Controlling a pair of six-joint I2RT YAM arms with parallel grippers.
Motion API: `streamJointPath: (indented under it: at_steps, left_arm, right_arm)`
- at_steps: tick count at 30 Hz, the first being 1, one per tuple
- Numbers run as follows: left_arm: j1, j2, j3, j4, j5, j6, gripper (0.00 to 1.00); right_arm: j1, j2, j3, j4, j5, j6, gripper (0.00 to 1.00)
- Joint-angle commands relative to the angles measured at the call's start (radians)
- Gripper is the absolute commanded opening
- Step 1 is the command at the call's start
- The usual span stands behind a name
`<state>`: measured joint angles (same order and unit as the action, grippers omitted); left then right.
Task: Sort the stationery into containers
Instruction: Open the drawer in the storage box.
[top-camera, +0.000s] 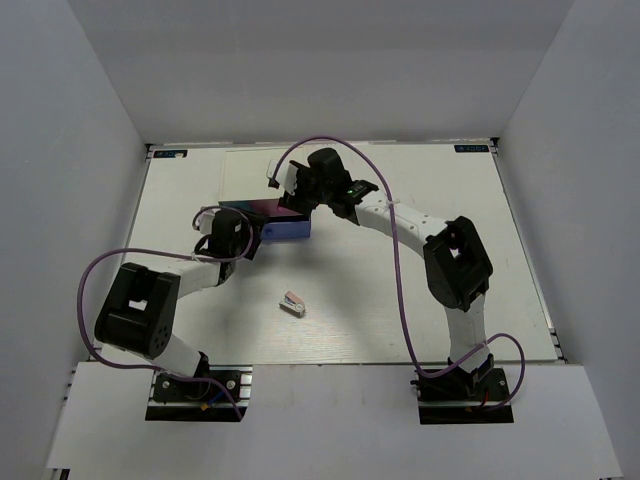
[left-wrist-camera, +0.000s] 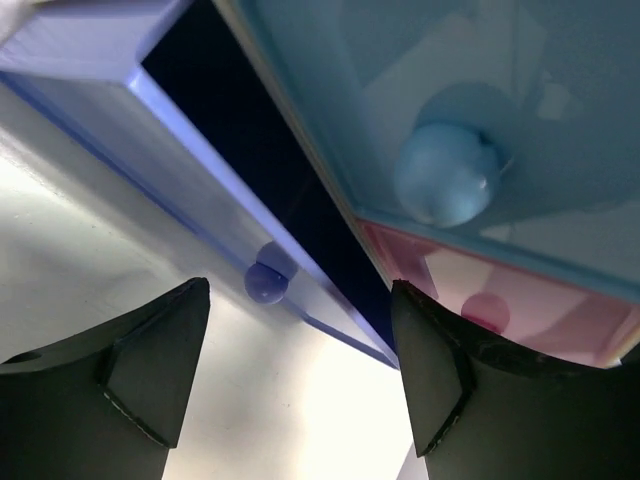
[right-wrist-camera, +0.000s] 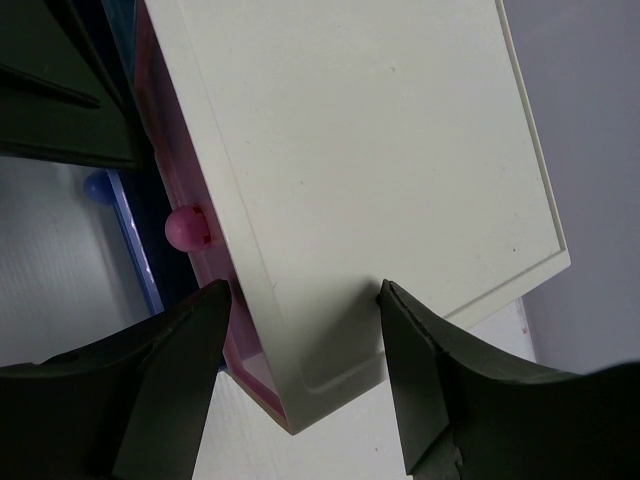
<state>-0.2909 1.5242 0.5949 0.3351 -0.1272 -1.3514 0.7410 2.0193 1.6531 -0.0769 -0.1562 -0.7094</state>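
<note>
The containers are drawers of a small white-topped box (top-camera: 262, 211) (right-wrist-camera: 370, 150). Its wide blue-lavender drawer (top-camera: 287, 232) (left-wrist-camera: 180, 160) is pulled out, with its round knob (left-wrist-camera: 266, 283) facing the left wrist view. The light blue drawer (left-wrist-camera: 445, 175) and the pink drawer (left-wrist-camera: 487, 312) (right-wrist-camera: 185, 228) are pushed in. My left gripper (top-camera: 252, 241) (left-wrist-camera: 300, 305) stands open just in front of the lavender knob, with nothing between its fingers. My right gripper (top-camera: 291, 200) (right-wrist-camera: 302, 300) is open over the box's corner, one finger by the pink front, the other above the white top. A pink-and-white stapler-like piece (top-camera: 292, 304) lies on the table.
White walls enclose the white table (top-camera: 430, 290) on three sides. The stapler-like piece lies between the two arms, nearer than the box. What lies inside the open drawer is dark and cannot be made out.
</note>
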Motion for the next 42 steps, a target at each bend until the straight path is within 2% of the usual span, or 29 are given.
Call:
streamJointPath:
  at_steps: [1, 11, 17, 22, 29, 40, 42]
  left_arm:
    - [0.002, -0.012, 0.081, -0.188, -0.034, 0.001, 0.83]
    - [-0.007, 0.062, 0.161, -0.418, -0.014, 0.001, 0.82]
    - [-0.007, 0.071, 0.151, -0.407, -0.014, -0.008, 0.77]
    - [-0.007, 0.047, 0.151, -0.418, -0.014, -0.008, 0.66]
    - [-0.016, -0.010, 0.109, -0.445, 0.004, -0.008, 0.62]
    - [-0.016, -0.081, 0.052, -0.485, 0.034, -0.017, 0.62]
    - [-0.016, -0.081, 0.043, -0.485, 0.025, -0.017, 0.68]
  right_arm:
    - [-0.006, -0.007, -0.015, -0.020, 0.018, 0.016, 0.67]
    - [-0.006, 0.002, -0.006, -0.017, 0.029, 0.024, 0.67]
    - [-0.003, 0.004, -0.007, -0.017, 0.035, 0.022, 0.67]
    - [-0.005, 0.004, -0.009, -0.012, 0.049, 0.025, 0.67]
    - [-0.003, 0.044, 0.039, -0.029, 0.079, 0.037, 0.67]
    - [0.003, 0.053, 0.050, -0.035, 0.104, 0.039, 0.67]
    - [0.003, 0.055, 0.050, -0.035, 0.104, 0.042, 0.67]
